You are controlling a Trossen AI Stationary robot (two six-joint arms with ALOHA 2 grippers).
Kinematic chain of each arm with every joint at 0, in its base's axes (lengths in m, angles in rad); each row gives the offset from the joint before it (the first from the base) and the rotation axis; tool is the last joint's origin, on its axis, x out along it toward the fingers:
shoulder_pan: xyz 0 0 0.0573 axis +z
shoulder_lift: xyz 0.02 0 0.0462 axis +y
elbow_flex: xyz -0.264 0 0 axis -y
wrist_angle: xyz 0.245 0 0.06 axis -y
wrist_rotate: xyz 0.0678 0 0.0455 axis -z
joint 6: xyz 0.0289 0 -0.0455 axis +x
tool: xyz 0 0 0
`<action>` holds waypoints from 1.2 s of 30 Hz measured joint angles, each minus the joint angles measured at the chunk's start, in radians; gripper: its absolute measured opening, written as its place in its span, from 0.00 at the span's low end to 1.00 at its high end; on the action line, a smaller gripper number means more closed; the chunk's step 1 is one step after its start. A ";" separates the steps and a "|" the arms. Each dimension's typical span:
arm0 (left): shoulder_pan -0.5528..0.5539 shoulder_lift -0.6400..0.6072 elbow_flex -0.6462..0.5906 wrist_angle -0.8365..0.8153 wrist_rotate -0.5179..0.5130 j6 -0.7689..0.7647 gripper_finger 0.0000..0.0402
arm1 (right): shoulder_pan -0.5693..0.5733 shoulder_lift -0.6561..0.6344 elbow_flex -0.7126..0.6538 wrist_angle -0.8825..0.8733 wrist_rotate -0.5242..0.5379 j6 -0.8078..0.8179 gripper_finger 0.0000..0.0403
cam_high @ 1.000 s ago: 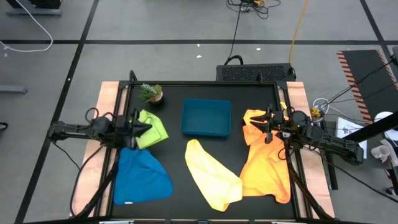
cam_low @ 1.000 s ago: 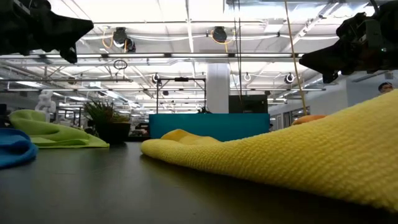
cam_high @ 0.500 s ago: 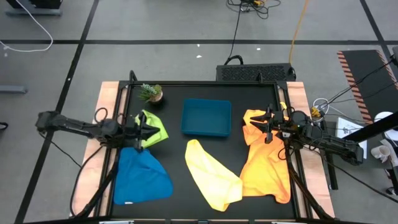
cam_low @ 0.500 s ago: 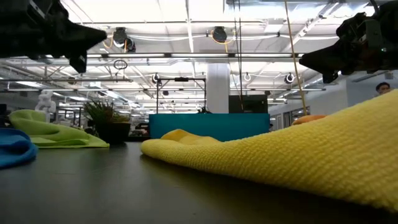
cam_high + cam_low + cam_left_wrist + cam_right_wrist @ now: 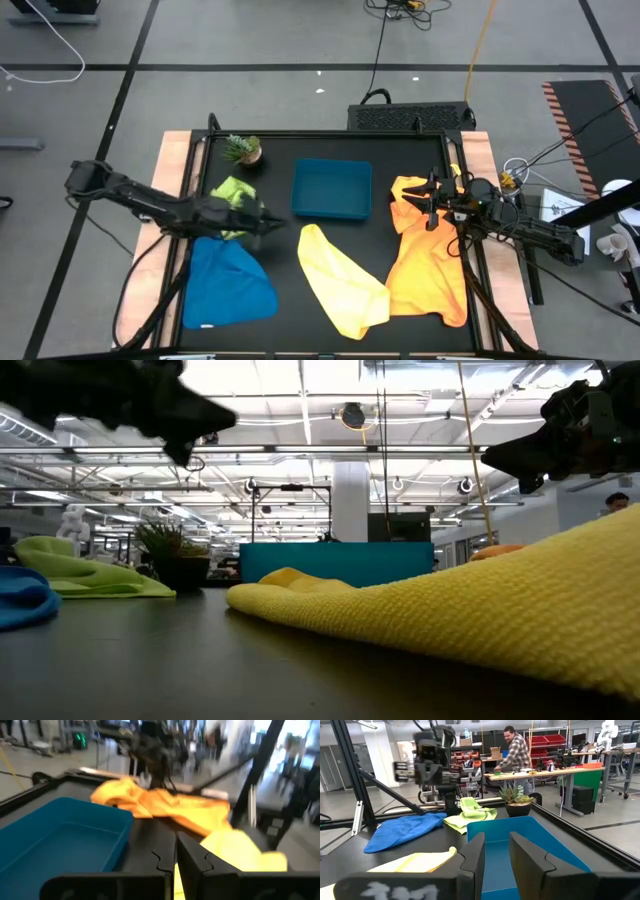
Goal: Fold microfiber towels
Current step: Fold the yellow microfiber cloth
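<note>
Lime towel [image 5: 232, 193] under left claw [image 5: 268, 220], clenched, empty; right claw [image 5: 417, 205] slightly parted over orange towel [image 5: 428, 268].

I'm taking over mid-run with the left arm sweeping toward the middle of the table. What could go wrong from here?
1. The left gripper hangs between the green towel and the yellow towel, close to the blue tray; swinging on could knock the tray.
2. Its arm crosses the green towel and could drag it.
3. The right gripper waits over the orange towel, which runs to the table edge and might slip.
</note>
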 joint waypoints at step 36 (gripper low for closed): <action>-0.004 0.592 0.390 -0.405 -0.215 -0.329 0.51 | 0.000 0.000 0.000 0.000 0.000 0.000 0.19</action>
